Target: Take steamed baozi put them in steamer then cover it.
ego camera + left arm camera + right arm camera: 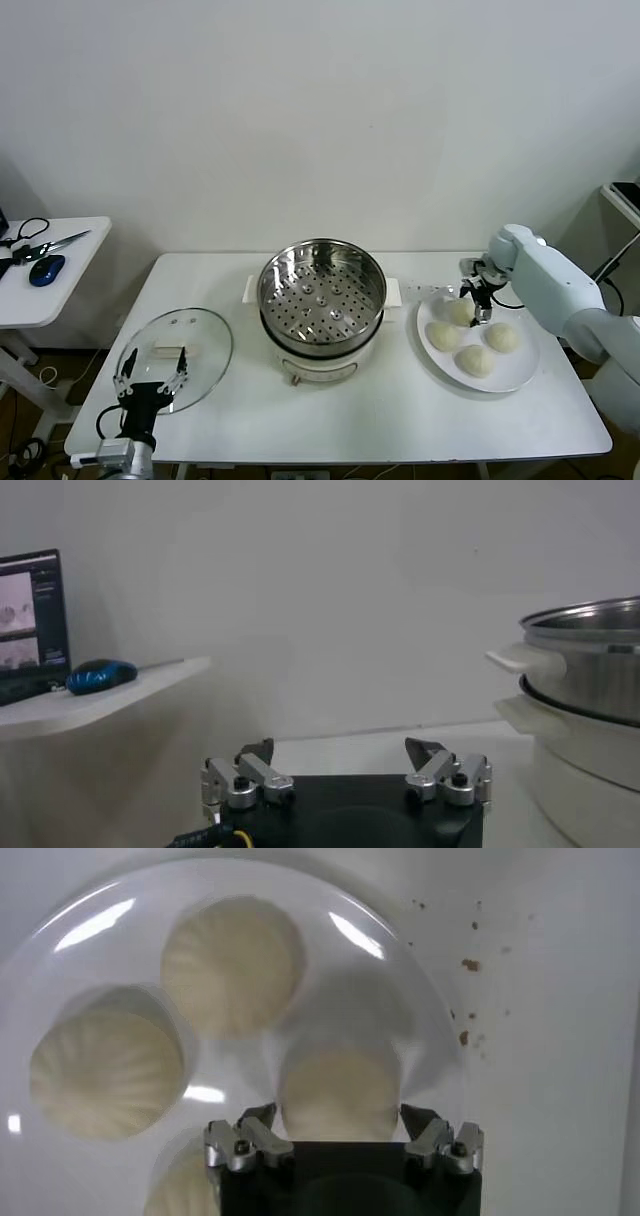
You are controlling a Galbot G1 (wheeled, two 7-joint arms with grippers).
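Straddling the rearmost cream-white round baozi (461,312) on the white round plate (520,378) near the table's right edge, the right gripper (478,301) stands unclenched around it; left gripper (149,382) hangs released over the front-left corner's glass cover (205,340).

My white table (400,420) fills the lower middle of the head view, against a plain white wall (320,110). Right of centre on it lies a flat white plate (520,375). At the left edge I see a smaller white side table (70,290) carrying a blue mouse (46,269), scissors (55,244) and a black cable (28,230). In my left wrist view, a dark screen (30,615) stands at the far left beside that mouse. Brown crumbs (467,965) dot the tabletop at the upper right of my right wrist view.
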